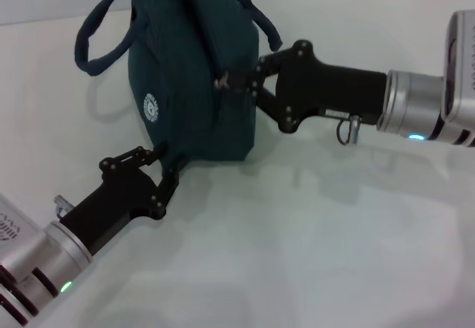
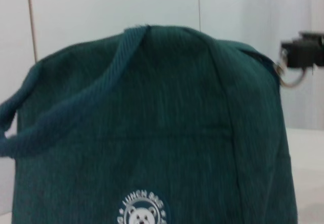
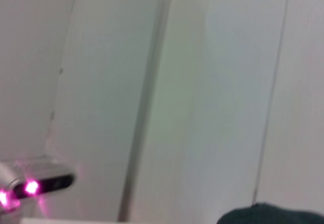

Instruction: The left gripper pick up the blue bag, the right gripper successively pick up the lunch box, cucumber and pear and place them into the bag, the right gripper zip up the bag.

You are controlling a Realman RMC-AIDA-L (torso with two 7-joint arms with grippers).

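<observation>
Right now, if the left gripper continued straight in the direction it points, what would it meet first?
The left gripper points up and away from the robot at the lower corner of the blue bag. It would meet that fabric first; its jaws already seem to be at it, though depth is unclear.

It looks like a plain test room or lab, with a bare white table (image 1: 334,254) and white wall panels (image 3: 202,82) all around.
</observation>
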